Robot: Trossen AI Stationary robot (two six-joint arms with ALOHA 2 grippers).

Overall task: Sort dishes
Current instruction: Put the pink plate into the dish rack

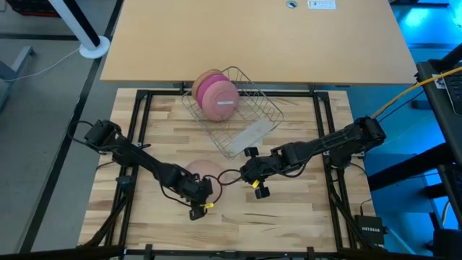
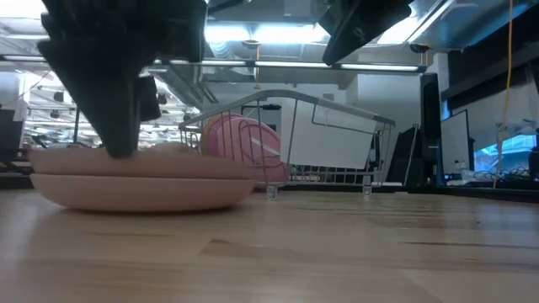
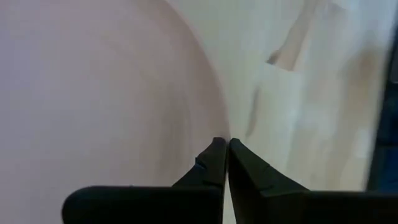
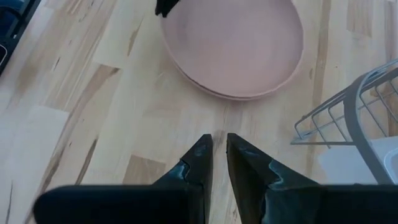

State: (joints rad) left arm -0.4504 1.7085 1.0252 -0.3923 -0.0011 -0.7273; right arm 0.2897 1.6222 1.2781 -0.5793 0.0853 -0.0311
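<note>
The left tool, pinched shut on the rim of the pale pink plate lying flat on the table, should lift gently to avoid slipping, while the right tool, nearly closed and empty, hovers nearby.

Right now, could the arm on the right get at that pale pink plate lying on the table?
Probably yes: the right gripper hangs just short of the pale pink plate, bare wood between them. The left gripper, jaws shut, is at its far rim.

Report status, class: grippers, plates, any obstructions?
Left gripper shut at pale pink plate rim. Right gripper nearly shut, empty, nearby. Magenta plate in wire rack.
</note>
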